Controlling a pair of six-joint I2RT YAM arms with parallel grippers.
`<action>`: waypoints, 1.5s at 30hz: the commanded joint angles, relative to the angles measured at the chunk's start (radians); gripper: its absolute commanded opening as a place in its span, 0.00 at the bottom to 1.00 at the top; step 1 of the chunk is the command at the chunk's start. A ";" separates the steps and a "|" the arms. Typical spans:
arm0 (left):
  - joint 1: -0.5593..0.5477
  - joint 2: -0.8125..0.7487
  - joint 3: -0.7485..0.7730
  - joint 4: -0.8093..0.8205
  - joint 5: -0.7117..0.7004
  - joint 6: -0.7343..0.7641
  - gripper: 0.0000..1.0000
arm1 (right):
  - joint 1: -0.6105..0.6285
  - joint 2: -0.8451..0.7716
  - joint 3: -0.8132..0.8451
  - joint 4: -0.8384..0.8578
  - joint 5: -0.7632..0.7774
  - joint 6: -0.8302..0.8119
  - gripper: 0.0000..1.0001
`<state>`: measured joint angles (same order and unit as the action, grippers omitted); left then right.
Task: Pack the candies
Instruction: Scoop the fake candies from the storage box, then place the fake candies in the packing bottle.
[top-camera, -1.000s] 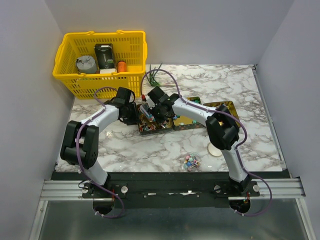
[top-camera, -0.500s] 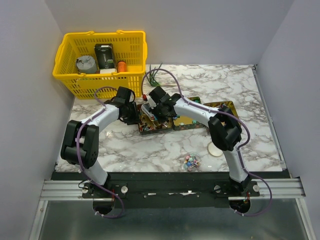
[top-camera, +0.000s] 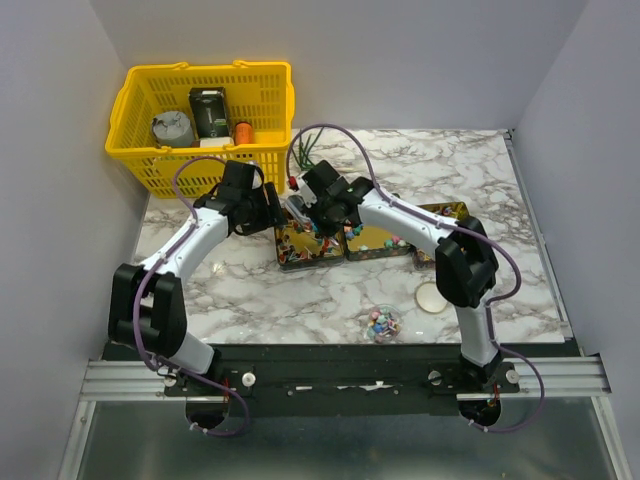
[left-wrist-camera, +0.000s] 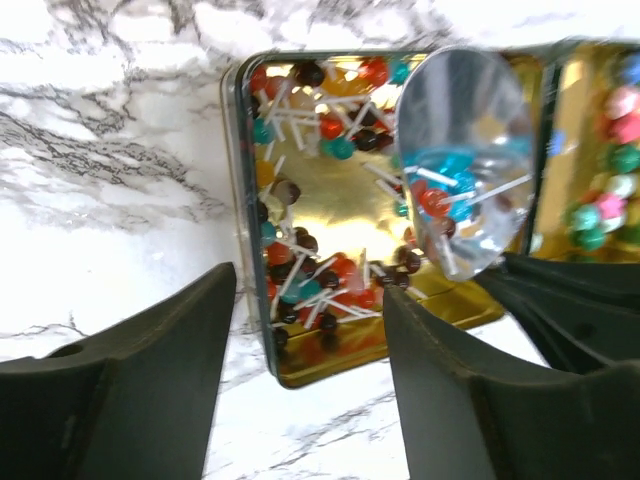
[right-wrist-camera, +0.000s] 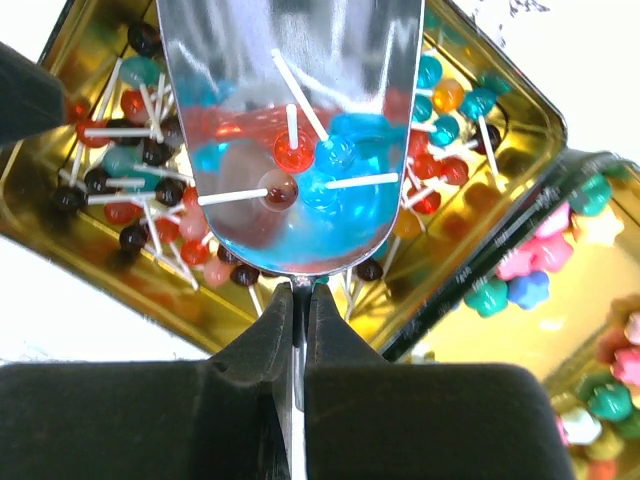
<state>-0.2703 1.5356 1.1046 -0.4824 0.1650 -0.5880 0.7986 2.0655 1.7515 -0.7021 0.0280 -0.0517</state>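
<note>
My right gripper is shut on the handle of a shiny metal scoop. The scoop holds several small red and blue lollipop candies above an open gold tin. That tin is scattered with more candies on white sticks. In the top view the right gripper hovers over this tin. My left gripper is open and empty at the tin's left edge. In the left wrist view its fingers frame the tin, with the scoop at the upper right.
A second gold tin with star-shaped sweets adjoins on the right, and a third tin lies beyond. A small clear dish of candies and a round lid lie near the front. A yellow basket stands at the back left.
The left gripper has risen at the tin's left side. The right gripper has lifted the scoop, with candies in it, a little up and back.
</note>
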 joint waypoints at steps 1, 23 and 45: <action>0.003 -0.100 0.040 0.001 -0.028 0.001 0.77 | 0.001 -0.077 0.043 -0.077 -0.014 -0.013 0.01; 0.005 -0.146 -0.011 0.108 0.110 -0.003 0.84 | 0.017 -0.438 -0.231 -0.240 -0.186 -0.025 0.01; 0.003 -0.120 -0.129 0.176 0.131 -0.006 0.84 | 0.019 -0.840 -0.578 -0.599 -0.292 0.372 0.01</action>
<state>-0.2676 1.4094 1.0050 -0.3382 0.2749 -0.5934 0.8108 1.2976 1.2217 -1.2457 -0.1787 0.1947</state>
